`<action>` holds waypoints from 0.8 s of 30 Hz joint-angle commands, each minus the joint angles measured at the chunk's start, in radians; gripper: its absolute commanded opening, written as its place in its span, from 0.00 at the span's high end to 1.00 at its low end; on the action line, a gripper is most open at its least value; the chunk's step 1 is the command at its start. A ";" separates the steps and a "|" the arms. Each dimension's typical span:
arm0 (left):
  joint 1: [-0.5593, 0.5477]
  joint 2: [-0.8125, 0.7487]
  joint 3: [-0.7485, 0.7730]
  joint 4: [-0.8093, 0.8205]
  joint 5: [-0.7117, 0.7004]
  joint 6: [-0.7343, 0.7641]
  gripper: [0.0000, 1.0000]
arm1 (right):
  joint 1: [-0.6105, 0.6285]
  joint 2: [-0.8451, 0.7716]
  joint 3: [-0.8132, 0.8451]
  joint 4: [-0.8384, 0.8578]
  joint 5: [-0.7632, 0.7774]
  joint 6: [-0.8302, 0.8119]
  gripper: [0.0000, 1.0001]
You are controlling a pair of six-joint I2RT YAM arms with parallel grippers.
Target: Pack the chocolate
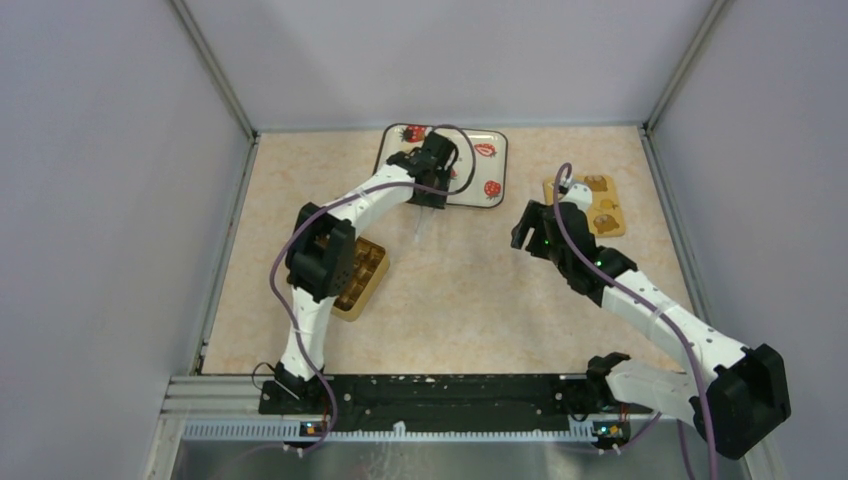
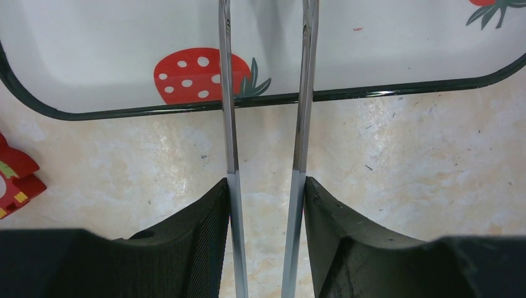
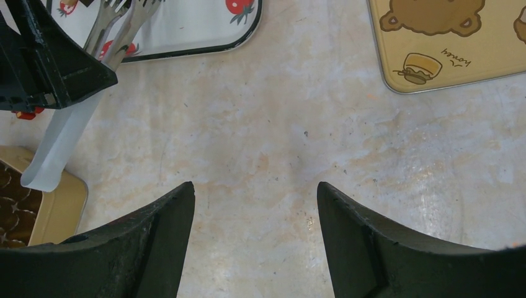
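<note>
Empty brown compartments show in a yellow box (image 1: 377, 283) on the table's left side, partly hidden under my left arm. A corner of that box (image 3: 59, 208) also shows in the right wrist view. My left gripper (image 1: 432, 198) (image 2: 267, 181) hangs over the near edge of the strawberry-print tray (image 1: 495, 150), shut on a pair of metal tongs (image 2: 226, 112). The tongs' fork-like tips (image 3: 121, 18) reach over the tray (image 2: 372, 93). Chocolate shows on the tray by the tongs' tips. My right gripper (image 1: 527, 225) (image 3: 255, 185) is open over bare table.
A yellow lid printed with brown bears (image 1: 600, 205) (image 3: 434, 56) lies at the back right, just beyond my right gripper. A small red object (image 2: 15, 177) sits on the table left of the tongs. Grey walls enclose the table on three sides.
</note>
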 commanded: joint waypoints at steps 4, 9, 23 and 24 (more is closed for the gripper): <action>0.002 0.021 0.069 -0.002 0.012 0.009 0.51 | -0.002 -0.012 0.047 0.010 0.021 -0.009 0.29; 0.002 0.011 0.074 -0.029 0.014 0.000 0.62 | -0.002 -0.016 0.047 0.009 0.022 -0.008 0.29; 0.002 -0.133 0.018 -0.087 0.062 0.004 0.73 | -0.002 -0.016 0.045 0.019 0.008 -0.002 0.29; 0.002 -0.140 0.015 -0.089 0.066 0.003 0.73 | -0.002 -0.016 0.045 0.018 0.006 -0.002 0.29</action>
